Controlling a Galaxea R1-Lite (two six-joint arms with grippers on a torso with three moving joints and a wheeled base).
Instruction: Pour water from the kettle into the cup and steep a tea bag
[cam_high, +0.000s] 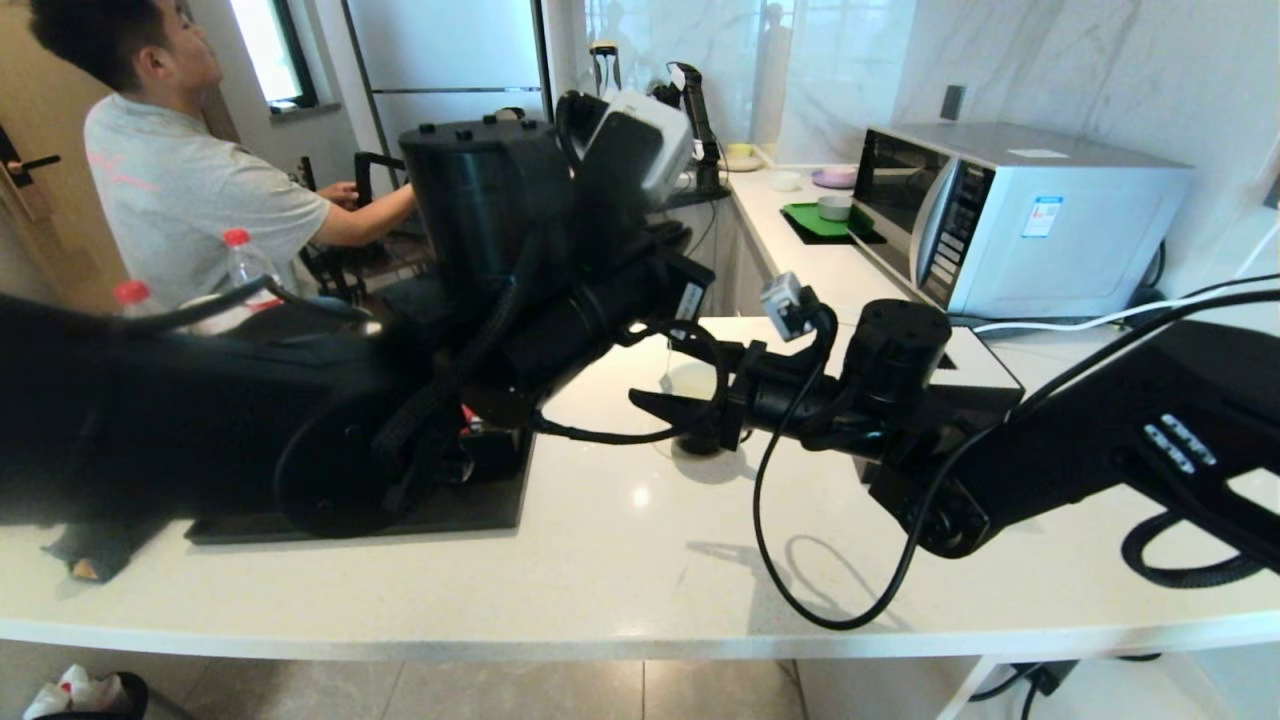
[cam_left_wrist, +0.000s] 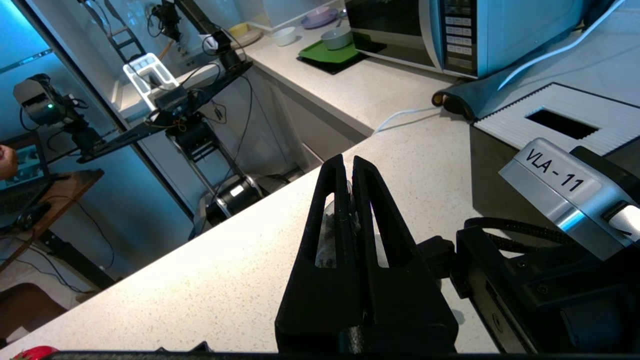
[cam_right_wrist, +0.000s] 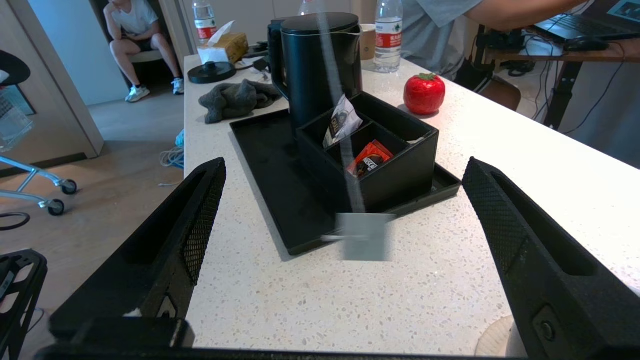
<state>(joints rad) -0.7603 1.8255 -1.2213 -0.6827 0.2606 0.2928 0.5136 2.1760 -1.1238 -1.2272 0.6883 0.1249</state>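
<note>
My left gripper (cam_left_wrist: 347, 162) is shut on the tea bag (cam_left_wrist: 325, 235), whose greyish pouch of dark leaves shows through the finger slots. It is held above the counter. The bag's white string (cam_right_wrist: 345, 165) hangs down with a blurred grey tag (cam_right_wrist: 362, 235) in front of the right wrist camera. My right gripper (cam_high: 680, 410) stands wide open, low over the counter, at the cup (cam_high: 690, 380), a clear glass one. The black kettle (cam_right_wrist: 320, 65) stands upright on a tray; my left arm hides it in the head view. No water is visible.
The black tray (cam_right_wrist: 265, 165) also carries a compartment box with a white packet (cam_right_wrist: 342, 125) and a red packet (cam_right_wrist: 370, 157). A red apple-shaped thing (cam_right_wrist: 424, 92), a grey cloth (cam_right_wrist: 235, 97), a tissue box (cam_left_wrist: 555, 120) and a microwave (cam_high: 1010, 210) stand around. A person (cam_high: 170, 180) sits behind.
</note>
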